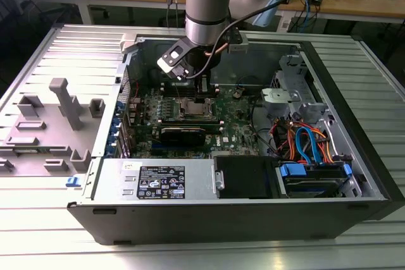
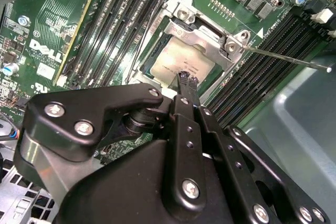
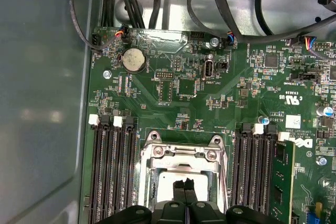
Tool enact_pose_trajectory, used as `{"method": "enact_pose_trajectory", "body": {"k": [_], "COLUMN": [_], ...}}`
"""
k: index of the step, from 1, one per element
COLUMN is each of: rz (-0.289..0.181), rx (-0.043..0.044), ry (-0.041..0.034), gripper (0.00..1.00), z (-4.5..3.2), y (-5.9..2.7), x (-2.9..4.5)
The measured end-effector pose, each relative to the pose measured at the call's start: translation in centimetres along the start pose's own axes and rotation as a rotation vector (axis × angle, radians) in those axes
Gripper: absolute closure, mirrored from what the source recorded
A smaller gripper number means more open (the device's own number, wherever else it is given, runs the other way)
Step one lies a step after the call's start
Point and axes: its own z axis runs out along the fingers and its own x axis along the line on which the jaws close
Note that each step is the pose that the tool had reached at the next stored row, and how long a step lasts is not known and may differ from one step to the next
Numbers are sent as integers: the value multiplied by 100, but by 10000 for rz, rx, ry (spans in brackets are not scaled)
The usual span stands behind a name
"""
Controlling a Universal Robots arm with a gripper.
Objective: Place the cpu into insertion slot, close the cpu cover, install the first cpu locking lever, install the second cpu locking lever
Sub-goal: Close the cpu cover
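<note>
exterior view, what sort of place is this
Probably an electronics lab or workshop: an open grey desktop computer case on a ribbed metal table, a silver-blue robot arm reaching in, cluttered wooden workbenches behind.

The cpu (image 2: 181, 61), a flat, dull silver-grey square, sits in the insertion slot (image 1: 192, 107) on the green board (image 3: 184, 98). The cpu cover (image 2: 207, 38), a silvery frame, lies flat over it, the chip showing through its window. A thin locking lever (image 2: 283, 59) juts sideways from one corner
</note>
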Motion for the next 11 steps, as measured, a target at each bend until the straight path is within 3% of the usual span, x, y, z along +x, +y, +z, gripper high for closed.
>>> {"method": "enact_pose_trajectory", "body": {"k": [7, 11], "rz": [1, -13], "rx": [0, 0], "ry": [0, -1], "gripper": [89, 89], "z": [0, 5], "y": [-4, -51], "x": [0, 3]}}
